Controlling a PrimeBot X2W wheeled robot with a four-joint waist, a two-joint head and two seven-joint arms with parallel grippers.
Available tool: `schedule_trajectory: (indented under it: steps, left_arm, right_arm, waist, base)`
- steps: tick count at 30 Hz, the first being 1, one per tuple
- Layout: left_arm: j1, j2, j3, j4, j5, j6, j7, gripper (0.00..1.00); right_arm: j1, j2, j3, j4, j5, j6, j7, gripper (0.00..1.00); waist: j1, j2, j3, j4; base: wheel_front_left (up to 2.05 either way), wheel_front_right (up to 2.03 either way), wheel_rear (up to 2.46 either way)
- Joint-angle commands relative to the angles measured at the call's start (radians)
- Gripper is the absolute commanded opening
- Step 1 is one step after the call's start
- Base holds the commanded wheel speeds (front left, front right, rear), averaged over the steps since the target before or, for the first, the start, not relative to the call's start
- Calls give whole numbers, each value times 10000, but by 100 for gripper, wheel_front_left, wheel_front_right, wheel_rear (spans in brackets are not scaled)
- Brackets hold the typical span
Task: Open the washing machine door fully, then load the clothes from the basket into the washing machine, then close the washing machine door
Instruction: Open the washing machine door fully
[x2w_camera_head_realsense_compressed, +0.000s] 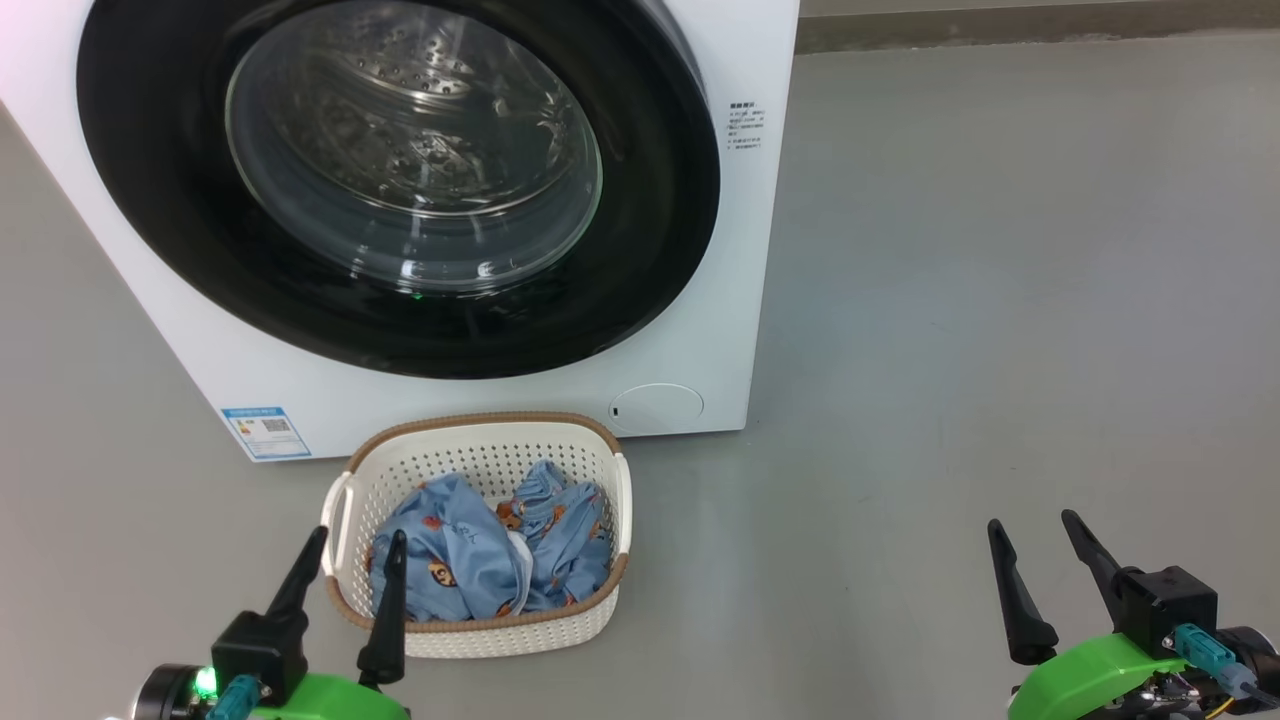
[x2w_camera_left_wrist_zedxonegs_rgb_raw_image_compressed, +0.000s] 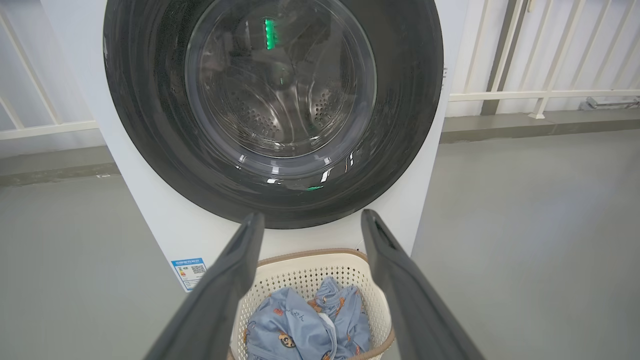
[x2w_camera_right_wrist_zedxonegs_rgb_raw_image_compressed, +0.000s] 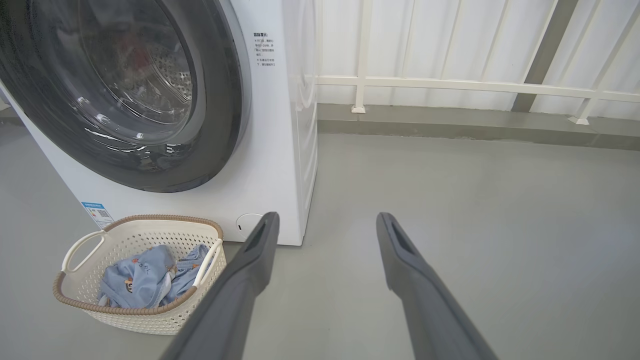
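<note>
I find the washing machine door slightly ajar, the right side of its black ring a little off the white front of the washing machine. The basket stands on the grey floor just in front of the machine, below the door, between the blue sticker and the round filter cap. The clothes lie crumpled inside the basket, below its braided rim.

My left hand is open and empty. In the head view its fingers overlap the basket's near left corner; I cannot tell whether they touch it.

My right hand is likewise open and empty, over bare floor well to the right of the basket.

Through the door glass I see the steel drum.
</note>
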Motion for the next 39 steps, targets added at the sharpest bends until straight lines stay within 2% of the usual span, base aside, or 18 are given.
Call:
schedule_trajectory:
  steps: [1,14,15,16,32,34,39]
  left_arm:
    - [-410,142,352,-300,92,-9,-122,100]
    - [-401,119,364,-284,119,5,-122,100]
    - [-403,118,363,-282,124,4,-122,100]
    - [-407,117,361,-280,130,3,-122,100]
    - [-453,105,360,-359,191,-4,-122,100]
    - [-445,102,369,-375,173,-5,-122,100]
    - [-507,96,342,-484,171,-16,-122,100]
  right_arm:
    - [-442,-43,245,-263,80,-11,-127,100]
    - [-458,-30,243,-252,71,-11,-161,100]
    - [-460,-28,246,-250,100,-11,-168,19]
    - [-465,-29,278,-223,163,-11,-166,0]
    - [-562,-137,404,-169,401,-11,-121,0]
    - [-630,-105,398,-101,895,-11,-39,0]
    - [-1069,-9,237,51,3801,-11,452,0]
  waist:
    - [0,-1,-7,-4]
    - [0,-1,-11,-15]
    - [0,-1,-10,-14]
    - [0,-1,-5,-12]
    - [0,-1,139,15]
    - [0,-1,156,19]
    - [0,-1,392,47]
  base:
    - [0,0,0]
    - [0,0,0]
    - [0,0,0]
    - [0,0,0]
    - [0,0,0]
    - [0,0,0]
    - [0,0,0]
